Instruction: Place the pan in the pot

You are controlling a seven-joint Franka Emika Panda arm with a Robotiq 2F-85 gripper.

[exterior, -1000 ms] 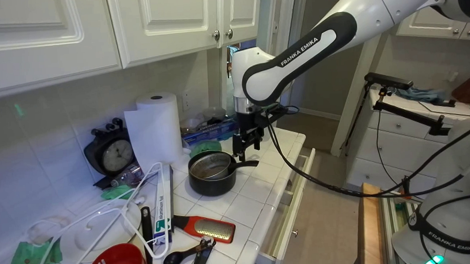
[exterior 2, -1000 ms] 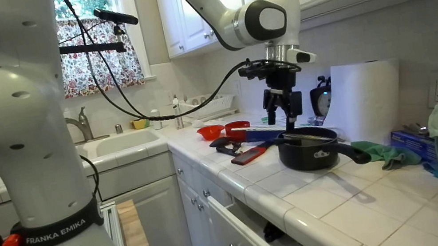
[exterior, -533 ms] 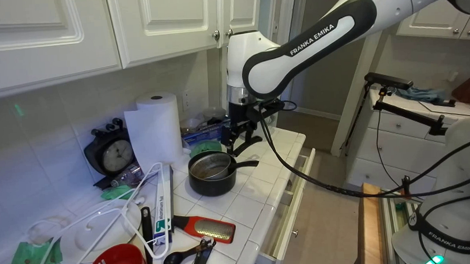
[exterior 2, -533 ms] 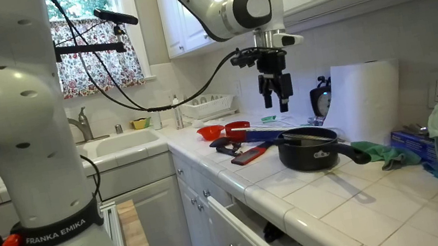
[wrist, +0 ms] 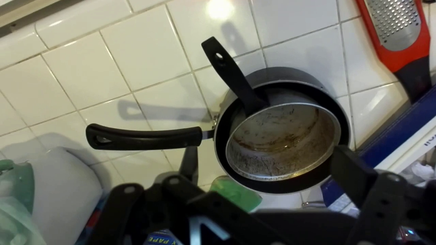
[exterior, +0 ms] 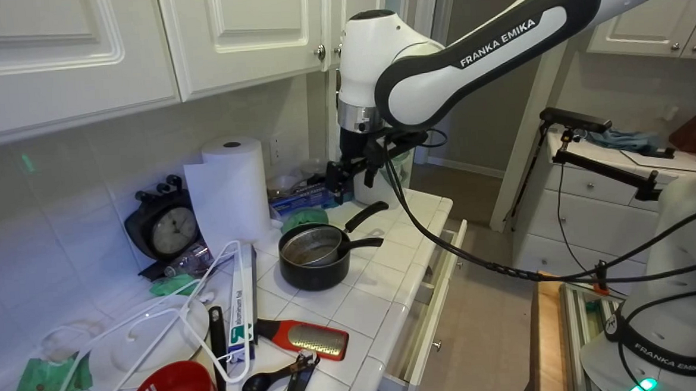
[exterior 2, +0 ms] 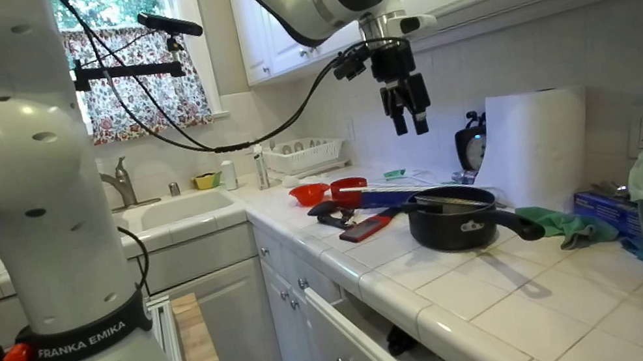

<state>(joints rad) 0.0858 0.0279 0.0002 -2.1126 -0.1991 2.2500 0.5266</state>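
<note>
- Higher above the white-tiled desk than half a second ago, the black two-fingered end effector hangs well clear of the small, round, silvery-grey metal pan and the round, deep, matte-black pot, both unmoved.
- Wide apart in the wrist view, its fingers grip nothing; that gap presumably lets it back off without dragging anything along.
- The pan sits inside the pot, whose wider mouth leaves room around its body.
- The pan leans rather than lying flat: its dark, flat handle crosses the pot's rim and juts outside, probably propping that side up. Whether the pan's base touches the pot's floor is hidden.
- The pot's own thick black handle points another way, so the two handles sit apart from each other.
- The placing looks finished, in my judgement; only backing away seems left, and a knock on the jutting handle could shift the pan.
</note>
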